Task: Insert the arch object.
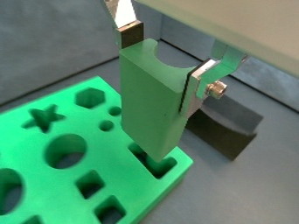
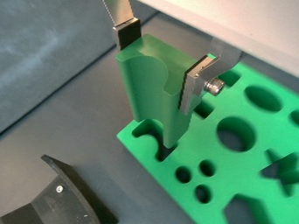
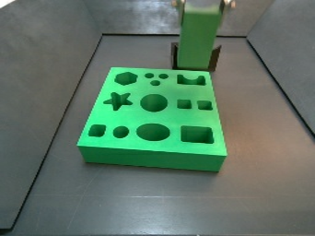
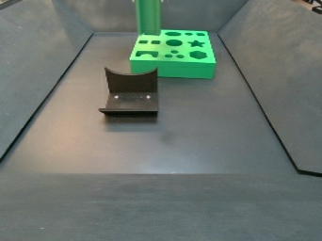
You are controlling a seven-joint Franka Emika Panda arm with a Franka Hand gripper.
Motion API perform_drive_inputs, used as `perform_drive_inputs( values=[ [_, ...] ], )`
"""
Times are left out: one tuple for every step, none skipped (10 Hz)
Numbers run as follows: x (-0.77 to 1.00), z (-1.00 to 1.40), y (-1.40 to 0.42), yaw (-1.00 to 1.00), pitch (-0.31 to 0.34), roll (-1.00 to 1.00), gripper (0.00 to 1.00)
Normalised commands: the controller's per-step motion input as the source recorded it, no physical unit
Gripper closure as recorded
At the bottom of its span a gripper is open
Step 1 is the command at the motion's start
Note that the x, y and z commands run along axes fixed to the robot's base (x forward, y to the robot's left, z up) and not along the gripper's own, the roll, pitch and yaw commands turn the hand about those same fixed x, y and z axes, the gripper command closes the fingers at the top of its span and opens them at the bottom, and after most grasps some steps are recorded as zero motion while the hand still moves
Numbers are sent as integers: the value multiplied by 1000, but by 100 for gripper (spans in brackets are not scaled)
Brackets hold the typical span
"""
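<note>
One claw (image 1: pixel 163 59) sat over the corner of one green board (image 3: pixel 154 157). Its two silver fingers (image 1: pixel 198 87) were closed part way, clamped on the sides of one piece. That piece was the arch object (image 1: pixel 152 105), a tall green block with a curved notch in its upper face, held upright. There was only one of it in all four views.

In both wrist views its lower end stood at the mouth of the board's arch-shaped hole (image 2: pixel 149 138), with dark gaps of the hole showing beside it. How deep it sat could not be told. In a side view the arch object (image 4: pixel 149 21) showed as a green column at the board's far-left corner. In a side view it (image 3: pixel 197 37) stood at the board's far right edge, just behind the arch hole (image 3: pixel 189 79).

The board lay flat on the dark surface (image 4: pixel 176 160). Its cut-outs included one star (image 3: pixel 118 100), one hexagon (image 3: pixel 122 76) and one arch hole. The rest were several round holes and several square ones.

One fixture (image 4: pixel 128 92), a dark L-shaped bracket, stood on the surface apart from the board and not touching it. In a wrist view it (image 1: pixel 228 131) showed just beyond the held piece.
</note>
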Motion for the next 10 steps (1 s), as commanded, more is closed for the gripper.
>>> perform_drive_inputs(
  values=[
    [251, -717, 140, -117, 201, 41, 100],
    [71, -246, 71, 0, 29, -167, 100],
    [40, -163, 9, 0, 23, -79, 100],
    [0, -286, 6, 0, 16, -46, 100],
    [-57, -249, 49, 0, 0, -69, 100],
    [-26, -277, 9, 0, 0, -67, 100],
    [-11, -434, 54, 0, 13, -51, 100],
    [-160, -551, 0, 0, 0, -23, 100],
    [-211, -574, 0, -51, 19, -100, 100],
    [-197, -623, 0, -66, 27, -79, 100]
  ],
)
